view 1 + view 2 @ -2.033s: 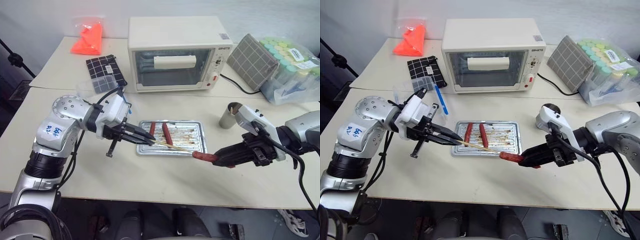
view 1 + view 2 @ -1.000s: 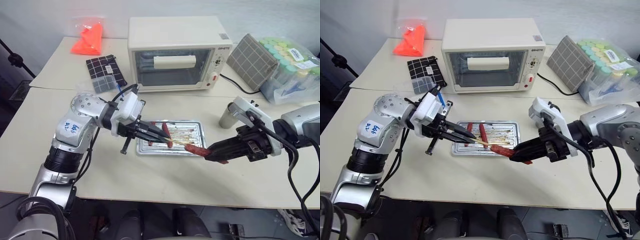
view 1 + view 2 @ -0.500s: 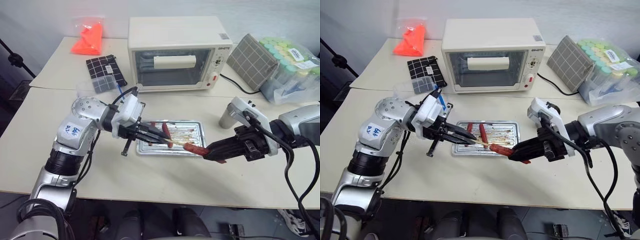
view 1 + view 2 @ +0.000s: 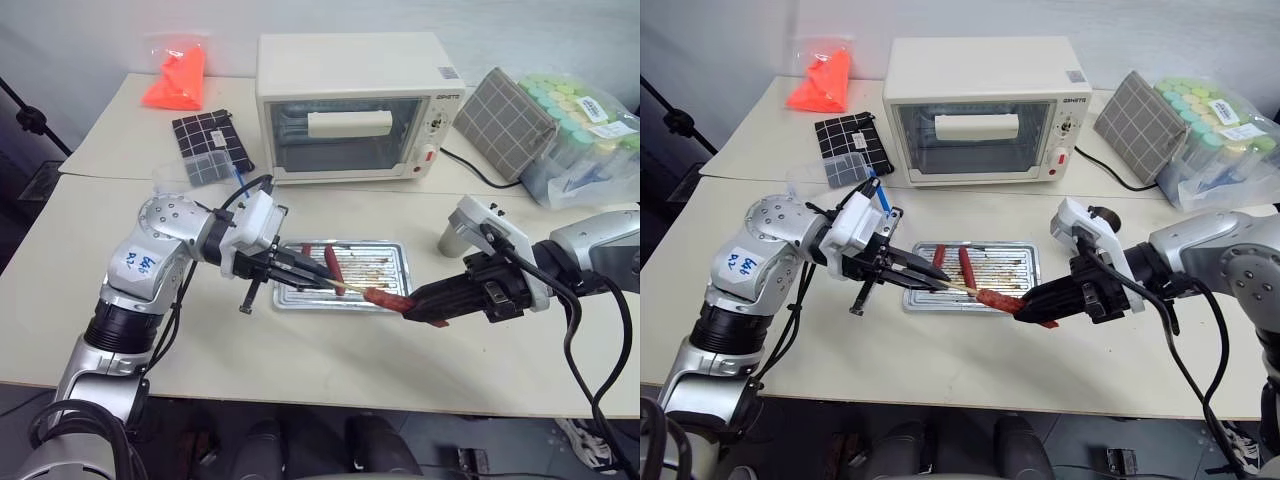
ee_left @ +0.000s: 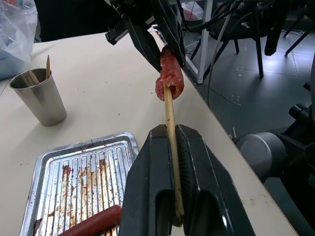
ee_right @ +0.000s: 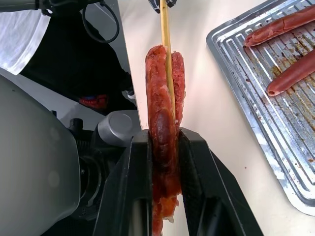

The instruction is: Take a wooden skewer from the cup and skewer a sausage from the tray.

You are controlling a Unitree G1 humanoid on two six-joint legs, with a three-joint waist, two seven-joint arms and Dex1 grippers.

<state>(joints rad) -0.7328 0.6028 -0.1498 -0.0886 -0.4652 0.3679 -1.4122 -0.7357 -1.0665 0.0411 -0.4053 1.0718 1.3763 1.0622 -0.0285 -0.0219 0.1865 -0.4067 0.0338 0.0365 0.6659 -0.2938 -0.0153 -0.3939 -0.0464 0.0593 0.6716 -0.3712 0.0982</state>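
My left gripper (image 4: 312,283) is shut on the wooden skewer (image 5: 170,118), which points across the tray's front edge toward my right gripper (image 4: 415,303). That gripper is shut on a reddish-brown sausage (image 4: 385,299) held just above the table. The skewer's (image 6: 166,39) tip is pushed into the sausage (image 6: 162,98), which has split open lengthwise around it. Two more sausages (image 4: 331,268) lie on the ridged silvery tray (image 4: 385,262). The grey metal cup (image 5: 39,97) stands right of the tray with skewers in it.
A white toaster oven (image 4: 355,105) stands behind the tray, with its cord running right. At the back left lie an orange bag (image 4: 175,78) and a checked cloth (image 4: 210,143). A grey checked pad (image 4: 505,122) and a bag of lidded cups (image 4: 585,130) are at the back right.
The two grippers have come together over the tray's front edge, and the skewer, first only near the sausage's end, now sticks into it. Hardly anything has moved in the last half second.
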